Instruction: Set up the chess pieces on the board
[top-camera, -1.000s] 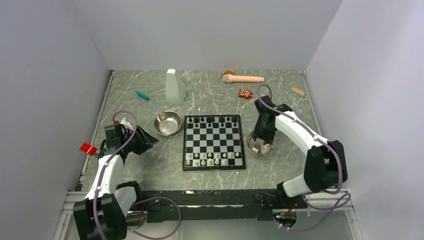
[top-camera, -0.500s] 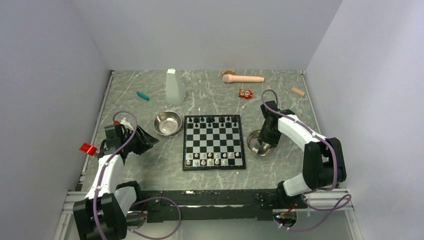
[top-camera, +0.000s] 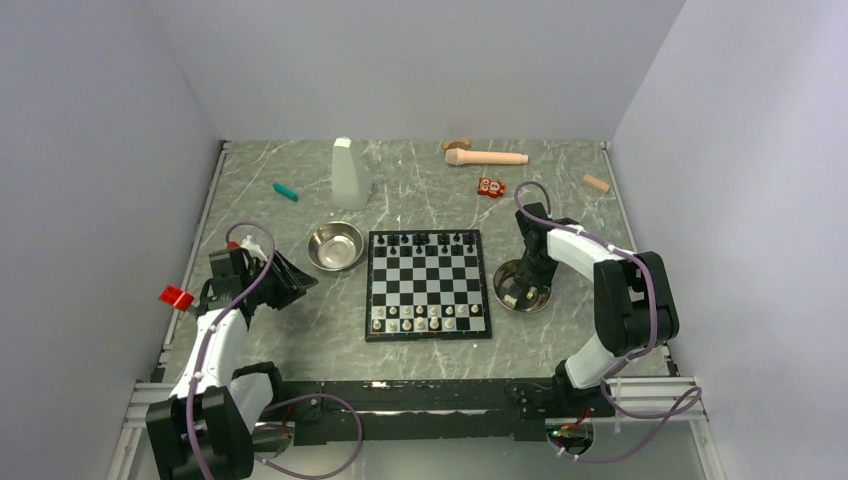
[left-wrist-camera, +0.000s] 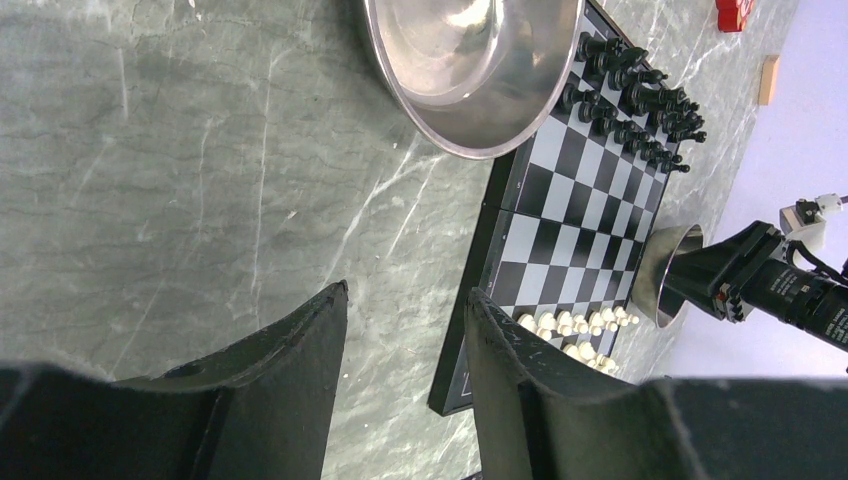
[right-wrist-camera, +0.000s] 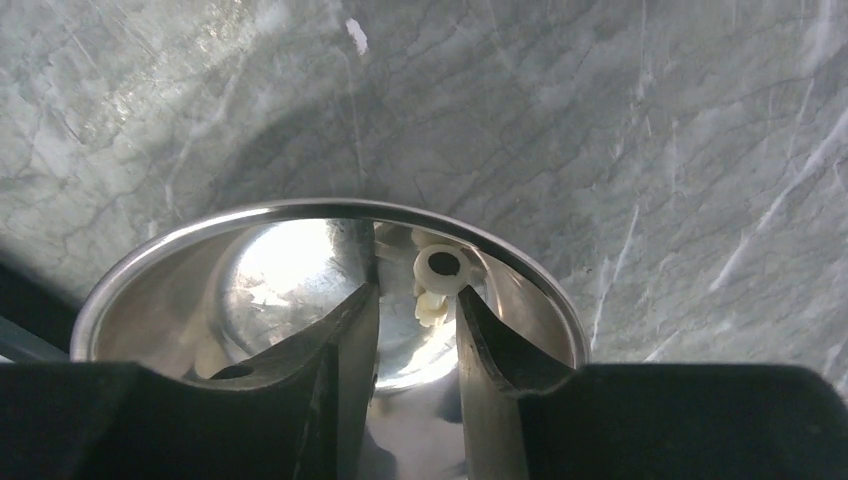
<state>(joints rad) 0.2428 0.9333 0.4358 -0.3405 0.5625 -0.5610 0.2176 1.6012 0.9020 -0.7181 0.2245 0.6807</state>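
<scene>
Dipped deeper into the steel bowl (right-wrist-camera: 300, 207), your right gripper (right-wrist-camera: 417, 292) stands half-open around a light, slick cream piece (right-wrist-camera: 441, 265); pinch its waist gently.

The left arm (top-camera: 215, 345) and right arm (top-camera: 575, 245) are built from white link shells joined by black joint housings. A purple cable (top-camera: 656, 300) is routed externally along each arm in loose loops. The left gripper (left-wrist-camera: 407, 292) and right gripper (right-wrist-camera: 416, 291) carry matte black fingers (left-wrist-camera: 290, 370) tapering to blunt, curved tips.
</scene>
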